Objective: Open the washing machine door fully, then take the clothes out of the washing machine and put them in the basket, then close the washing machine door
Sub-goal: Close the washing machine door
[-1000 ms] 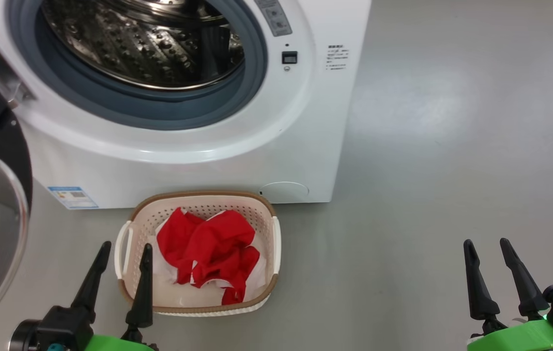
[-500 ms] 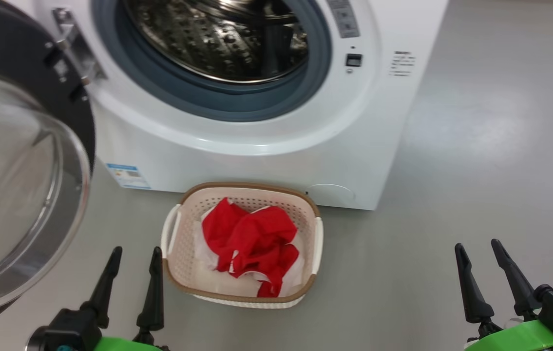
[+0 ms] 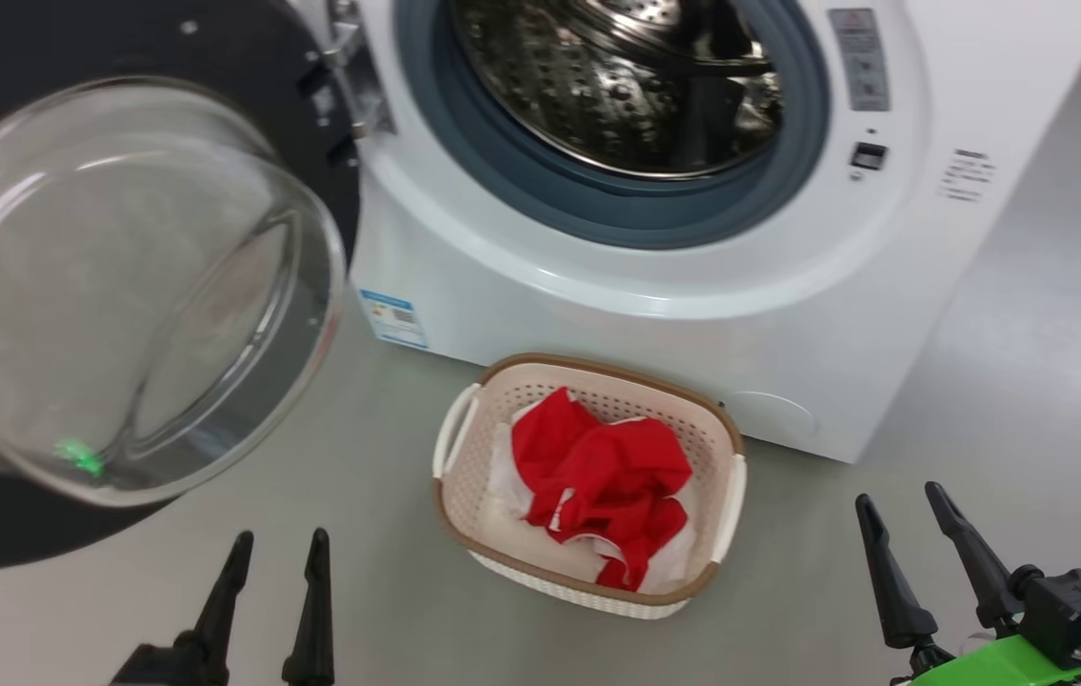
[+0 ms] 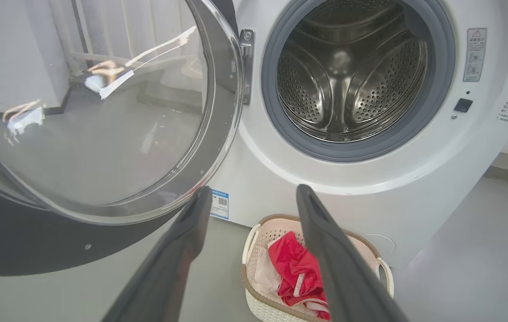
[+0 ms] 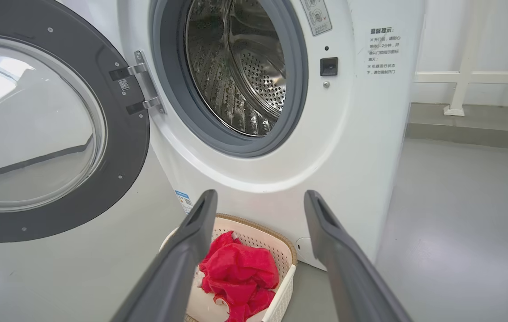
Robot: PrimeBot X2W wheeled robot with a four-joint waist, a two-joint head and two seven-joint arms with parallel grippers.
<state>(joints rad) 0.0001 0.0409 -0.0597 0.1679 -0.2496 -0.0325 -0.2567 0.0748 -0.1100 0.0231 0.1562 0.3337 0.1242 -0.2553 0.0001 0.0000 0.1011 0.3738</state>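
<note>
Red cloth with white trim, the clothes point(image 3: 602, 476), lies heaped inside the basket point(image 3: 540, 579). The basket sits on the grey floor point(image 3: 978, 429) just in front of the washing machine point(image 3: 597, 314), below its round opening.

From the head view you get both grippers low in the frame. Your left gripper point(image 3: 280, 539) hangs over the floor between the door and the basket. Your right gripper point(image 3: 897, 495) is well off to the basket's other side. Each has its two dark fingers spread apart, with nothing between them and touching nothing. The washing machine door point(image 3: 121, 286) stands swung out on the machine's left, its glass bowl bulging toward the head camera inside the black rim. A small blue label point(image 3: 393, 318) sits at the machine's lower corner, near that rim.

Your left wrist view looks straight into the steel drum point(image 4: 347, 76), where the perforated wall and raised ribs shine inside the grey gasket point(image 4: 361, 150). The head view cuts off the drum's upper part. In the left wrist view one finger crosses in front of the basket and hides part of the red heap.

Your right wrist view takes the machine at an angle. It gives you the metal hinge point(image 5: 144, 87) joining door to cabinet and a white railing point(image 5: 459, 76) along the wall behind.
</note>
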